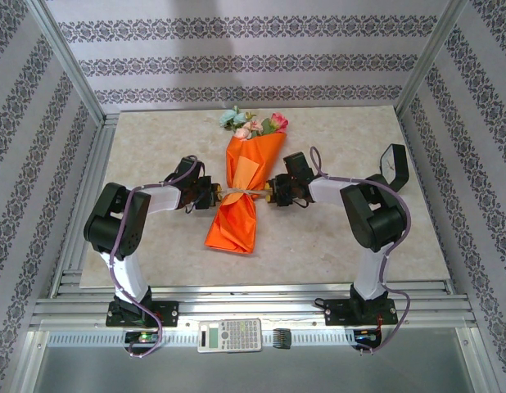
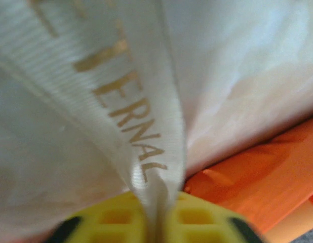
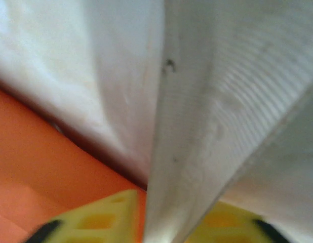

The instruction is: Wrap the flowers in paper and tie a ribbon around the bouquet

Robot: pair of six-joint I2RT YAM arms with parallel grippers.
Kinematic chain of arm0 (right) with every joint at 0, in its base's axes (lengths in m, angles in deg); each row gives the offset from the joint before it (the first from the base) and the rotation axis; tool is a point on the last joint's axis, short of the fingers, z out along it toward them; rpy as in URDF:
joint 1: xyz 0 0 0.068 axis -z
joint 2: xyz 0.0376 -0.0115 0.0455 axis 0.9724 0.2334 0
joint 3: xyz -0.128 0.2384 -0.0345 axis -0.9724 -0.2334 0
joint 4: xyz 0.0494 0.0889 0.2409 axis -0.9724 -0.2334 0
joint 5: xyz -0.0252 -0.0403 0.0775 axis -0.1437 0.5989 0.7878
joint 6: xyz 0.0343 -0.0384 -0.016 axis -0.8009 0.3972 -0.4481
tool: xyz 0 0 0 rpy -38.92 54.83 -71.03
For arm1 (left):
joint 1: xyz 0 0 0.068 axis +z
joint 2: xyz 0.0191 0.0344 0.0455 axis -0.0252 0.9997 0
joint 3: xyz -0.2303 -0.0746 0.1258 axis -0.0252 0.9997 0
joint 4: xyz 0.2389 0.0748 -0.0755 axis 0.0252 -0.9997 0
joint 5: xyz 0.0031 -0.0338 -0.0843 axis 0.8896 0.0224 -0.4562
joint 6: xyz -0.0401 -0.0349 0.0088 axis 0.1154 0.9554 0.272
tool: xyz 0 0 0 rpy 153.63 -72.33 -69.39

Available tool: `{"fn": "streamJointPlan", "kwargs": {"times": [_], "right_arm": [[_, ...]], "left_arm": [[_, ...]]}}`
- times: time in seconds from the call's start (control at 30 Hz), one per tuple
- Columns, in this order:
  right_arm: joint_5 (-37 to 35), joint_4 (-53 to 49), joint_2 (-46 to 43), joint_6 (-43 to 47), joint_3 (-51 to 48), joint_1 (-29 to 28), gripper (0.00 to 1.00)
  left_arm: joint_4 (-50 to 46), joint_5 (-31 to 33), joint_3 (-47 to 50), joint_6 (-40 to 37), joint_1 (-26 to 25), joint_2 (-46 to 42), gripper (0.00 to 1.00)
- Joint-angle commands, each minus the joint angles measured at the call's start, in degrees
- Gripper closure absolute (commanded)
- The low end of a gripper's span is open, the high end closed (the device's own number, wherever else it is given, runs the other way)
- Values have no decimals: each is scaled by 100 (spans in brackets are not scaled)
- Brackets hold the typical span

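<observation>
The bouquet (image 1: 241,196) lies lengthwise in the middle of the table, a cone of orange paper (image 1: 235,229) with its wide end away from me. The flowers (image 1: 253,124), pink, red and pale blue, stick out of that far end. The pale ribbon (image 1: 241,193) crosses the cone at its narrow waist. My left gripper (image 1: 215,195) is at the cone's left side, shut on one ribbon end. In the left wrist view the gold-lettered ribbon (image 2: 141,126) runs down between the yellow fingertips (image 2: 197,220). My right gripper (image 1: 269,194), on the right side, is closing on the ribbon (image 3: 197,152) between its yellow fingertips (image 3: 103,220). Orange paper (image 3: 35,162) lies just beyond.
A calculator (image 1: 229,334) and a small dark item (image 1: 284,337) lie on the near rail between the arm bases. A black object (image 1: 394,164) stands at the table's right edge. Aluminium frame posts and patterned walls enclose the table (image 1: 155,155) on three sides.
</observation>
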Motion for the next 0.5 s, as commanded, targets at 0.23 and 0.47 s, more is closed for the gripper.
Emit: {"fn": "streamJointPlan", "kwargs": {"times": [0.23,0.47], "right_arm": [[-843,-697,-627,890,51,341,100],[-949,-244,-1075,1100,-707,932,100]], "left_arm": [[341,146,-297,-655,316,-158,100],[1046,209,47,-529,581,-166,100]]}}
